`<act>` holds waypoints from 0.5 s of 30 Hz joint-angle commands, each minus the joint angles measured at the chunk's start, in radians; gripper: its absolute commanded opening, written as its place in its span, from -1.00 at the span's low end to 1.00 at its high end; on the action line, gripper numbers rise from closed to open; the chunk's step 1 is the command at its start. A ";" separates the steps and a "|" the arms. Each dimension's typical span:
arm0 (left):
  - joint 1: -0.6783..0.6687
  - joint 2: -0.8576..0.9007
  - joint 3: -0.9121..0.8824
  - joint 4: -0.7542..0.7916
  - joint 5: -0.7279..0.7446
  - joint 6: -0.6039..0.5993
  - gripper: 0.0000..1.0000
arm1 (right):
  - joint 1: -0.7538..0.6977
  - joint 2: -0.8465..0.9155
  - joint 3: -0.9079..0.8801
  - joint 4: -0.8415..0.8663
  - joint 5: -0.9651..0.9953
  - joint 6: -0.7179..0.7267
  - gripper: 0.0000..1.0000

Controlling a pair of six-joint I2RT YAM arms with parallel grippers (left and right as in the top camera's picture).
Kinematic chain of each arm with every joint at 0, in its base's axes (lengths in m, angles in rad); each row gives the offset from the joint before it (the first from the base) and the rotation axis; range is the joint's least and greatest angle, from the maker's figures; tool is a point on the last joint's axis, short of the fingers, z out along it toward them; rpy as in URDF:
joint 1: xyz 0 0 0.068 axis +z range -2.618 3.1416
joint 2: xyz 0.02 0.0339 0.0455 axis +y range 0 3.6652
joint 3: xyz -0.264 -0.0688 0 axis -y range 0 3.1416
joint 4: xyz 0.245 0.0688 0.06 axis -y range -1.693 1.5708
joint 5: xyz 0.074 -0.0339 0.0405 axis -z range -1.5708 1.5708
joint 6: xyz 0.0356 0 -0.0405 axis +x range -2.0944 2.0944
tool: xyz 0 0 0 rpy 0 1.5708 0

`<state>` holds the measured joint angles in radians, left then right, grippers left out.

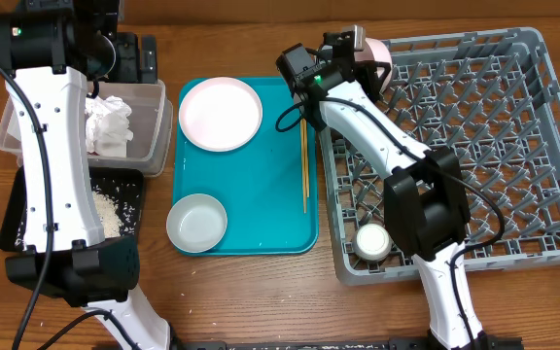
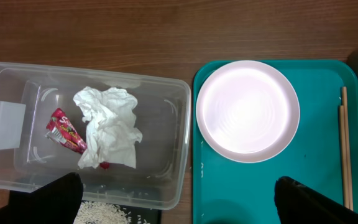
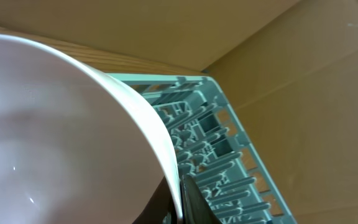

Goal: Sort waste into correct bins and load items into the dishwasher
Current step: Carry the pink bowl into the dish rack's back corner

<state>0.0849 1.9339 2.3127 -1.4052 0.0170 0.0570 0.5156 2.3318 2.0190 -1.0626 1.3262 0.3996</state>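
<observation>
Teal tray (image 1: 272, 199) on wooden table (image 1: 261, 292)

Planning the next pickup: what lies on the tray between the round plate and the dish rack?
Wooden chopsticks lie along the teal tray's right side, seen overhead and by the left wrist.

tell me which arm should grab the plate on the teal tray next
Left, probably: the left gripper is open and empty near the plate, while the right gripper is shut on a pinkish bowl over the dish rack.
</observation>
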 commanded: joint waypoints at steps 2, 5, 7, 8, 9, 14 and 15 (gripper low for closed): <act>-0.006 0.009 0.018 0.003 -0.010 -0.012 1.00 | -0.004 0.001 -0.025 0.014 0.143 -0.003 -0.92; -0.006 0.009 0.018 0.003 -0.010 -0.012 1.00 | -0.005 0.001 -0.025 0.016 0.135 -0.007 -0.92; -0.006 0.009 0.018 0.003 -0.010 -0.012 1.00 | -0.005 0.001 -0.025 0.003 0.074 -0.006 -0.92; -0.006 0.009 0.018 0.003 -0.010 -0.012 1.00 | -0.005 0.001 -0.025 -0.006 0.037 -0.006 -0.92; -0.006 0.009 0.018 0.003 -0.010 -0.012 1.00 | -0.004 0.001 -0.025 -0.010 0.019 -0.006 -0.92; -0.006 0.009 0.018 0.003 -0.010 -0.012 1.00 | 0.020 0.001 -0.025 -0.023 -0.075 -0.006 -0.92; -0.006 0.009 0.018 0.003 -0.010 -0.012 1.00 | 0.024 0.001 -0.025 -0.023 -0.075 -0.006 -0.92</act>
<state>0.0849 1.9339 2.3127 -1.4055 0.0170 0.0570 0.5209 2.3314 2.0006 -1.0710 1.3579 0.3992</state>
